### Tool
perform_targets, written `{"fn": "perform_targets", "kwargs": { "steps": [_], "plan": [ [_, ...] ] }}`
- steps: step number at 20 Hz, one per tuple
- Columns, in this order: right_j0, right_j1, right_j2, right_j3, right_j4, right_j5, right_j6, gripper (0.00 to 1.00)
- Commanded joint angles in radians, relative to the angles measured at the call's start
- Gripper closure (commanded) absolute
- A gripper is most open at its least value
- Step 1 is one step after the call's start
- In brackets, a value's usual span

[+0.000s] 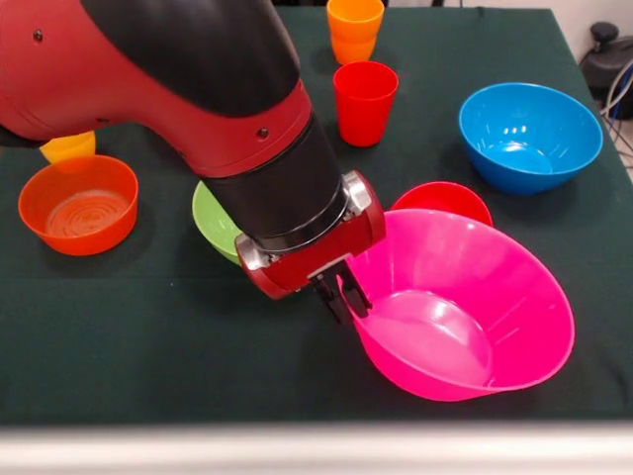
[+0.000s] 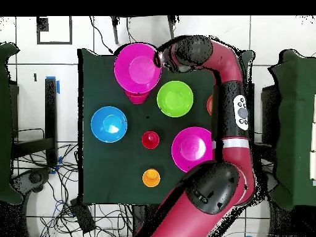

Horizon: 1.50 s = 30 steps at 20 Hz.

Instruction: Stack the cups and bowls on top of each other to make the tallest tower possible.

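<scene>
1. The gripper point(image 1: 343, 294) was clenched on the rim of the large glossy hot-pink plastic bowl point(image 1: 465, 307), which sat tilted at the table's front edge, overlapping the small red bowl point(image 1: 442, 200).
2. Judgement: lift it level and keep the rim grasp firm.

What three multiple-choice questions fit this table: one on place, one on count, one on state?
1. In the front view, what stands just beyond the red cup?
A. blue bowl
B. orange cup
C. green bowl

2. How many pink bowls does the overhead view show?
A. one
B. two
C. three

3. How is the gripper?
A. open above the blue bowl
B. drawn back off the table
C. shut on a pink bowl

Answers:
1 B: the orange cup stands right behind the red one.
2 B: one lies by the gripper, one nearer the base.
3 C: its fingers pinch the rim and the bowl hangs tilted.
</scene>
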<state>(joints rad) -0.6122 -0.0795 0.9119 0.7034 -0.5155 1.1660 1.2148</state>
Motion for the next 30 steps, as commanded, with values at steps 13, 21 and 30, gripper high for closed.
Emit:
{"fn": "perform_targets", "kwargs": {
  "steps": [13, 21, 30],
  "plan": [
    [0.023, -0.037, -0.045, -0.067, -0.050, 0.152, -0.314, 1.00],
    [0.019, -0.048, 0.025, -0.109, 0.000, 0.169, -0.336, 1.00],
    [0.050, -0.022, 0.064, -0.216, -0.029, 0.206, -0.342, 1.00]
  ]
}}
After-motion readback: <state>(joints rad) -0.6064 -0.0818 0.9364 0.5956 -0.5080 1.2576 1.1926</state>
